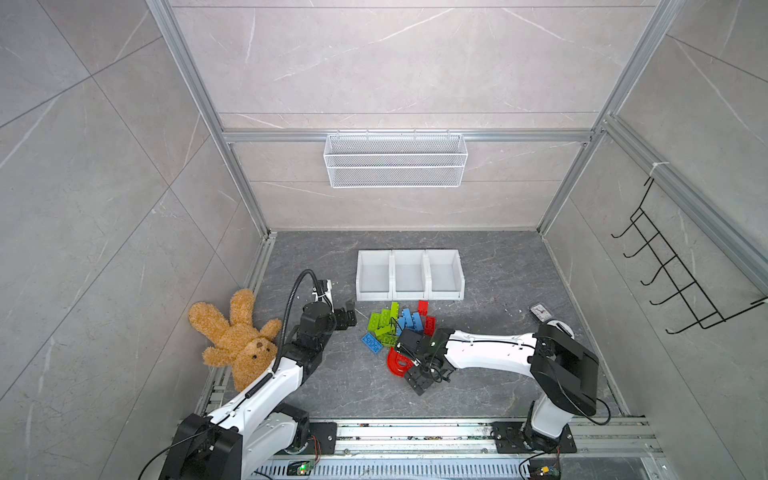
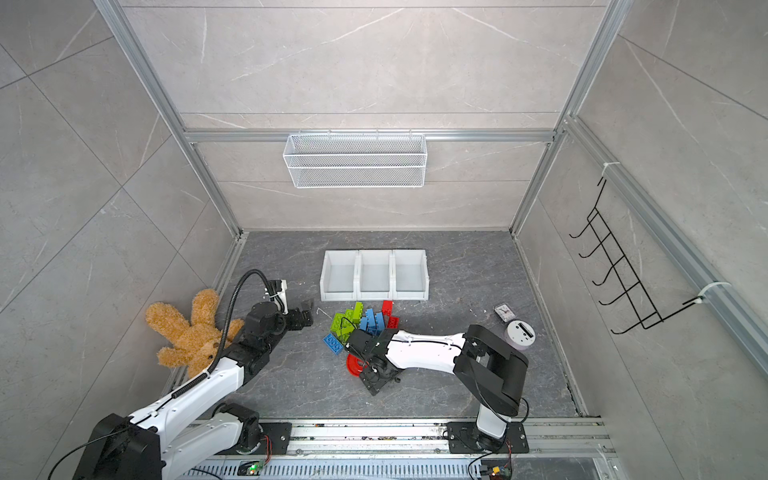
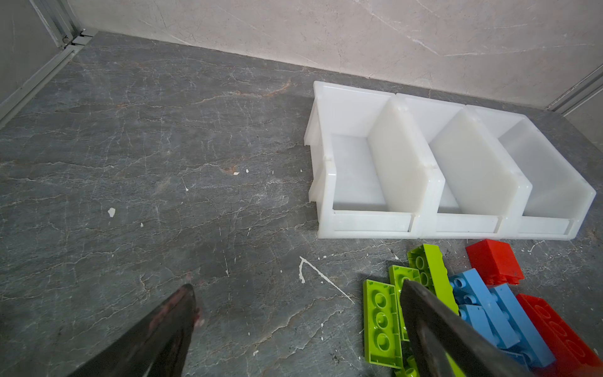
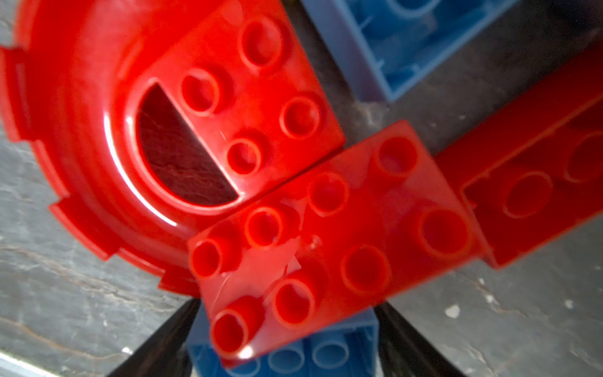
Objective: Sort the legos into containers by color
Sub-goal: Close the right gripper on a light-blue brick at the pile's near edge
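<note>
The legos lie in a pile in front of the containers [image 1: 409, 252]: lime green bricks [image 1: 380, 322], blue bricks [image 1: 411, 320], red bricks [image 1: 429, 325] and a red arch [image 1: 397, 363]. All three white bins [image 3: 375, 225] are empty. My right gripper [image 1: 401, 343] points down into the near side of the pile. In the right wrist view its fingers [image 4: 287, 305] press both sides of a blue brick [image 4: 293, 359], with a tilted red brick [image 4: 342, 235] over it and the arch [image 4: 81, 130] beside. My left gripper [image 3: 295, 285] hangs open over bare floor, left of the green bricks [image 3: 380, 323].
A brown teddy bear [image 1: 237, 336] lies at the left by the left arm. A small clock [image 1: 540, 311] and a white round device [image 2: 519, 332] sit at the right. A white wire basket [image 1: 395, 160] hangs on the back wall, a black hook rack [image 1: 673, 266] on the right wall.
</note>
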Robot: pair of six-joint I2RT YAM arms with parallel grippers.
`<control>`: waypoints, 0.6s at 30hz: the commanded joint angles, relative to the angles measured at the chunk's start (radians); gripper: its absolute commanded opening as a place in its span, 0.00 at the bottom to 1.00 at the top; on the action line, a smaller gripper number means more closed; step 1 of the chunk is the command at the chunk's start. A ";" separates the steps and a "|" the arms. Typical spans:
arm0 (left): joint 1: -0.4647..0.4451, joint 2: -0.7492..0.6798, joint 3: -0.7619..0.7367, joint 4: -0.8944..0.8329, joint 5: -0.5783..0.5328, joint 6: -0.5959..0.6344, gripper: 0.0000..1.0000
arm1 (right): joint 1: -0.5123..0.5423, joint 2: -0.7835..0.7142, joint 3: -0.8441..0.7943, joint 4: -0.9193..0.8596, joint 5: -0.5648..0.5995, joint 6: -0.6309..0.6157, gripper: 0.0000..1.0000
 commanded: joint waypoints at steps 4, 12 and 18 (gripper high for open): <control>0.001 0.012 0.026 0.008 -0.016 0.015 0.99 | -0.005 -0.044 -0.042 0.021 0.002 0.039 0.76; 0.002 0.008 0.023 0.006 -0.014 0.012 0.99 | -0.005 -0.124 -0.076 0.014 0.031 0.106 0.67; 0.002 -0.002 0.019 0.006 -0.002 0.012 0.99 | -0.050 -0.207 -0.084 -0.042 0.065 0.156 0.61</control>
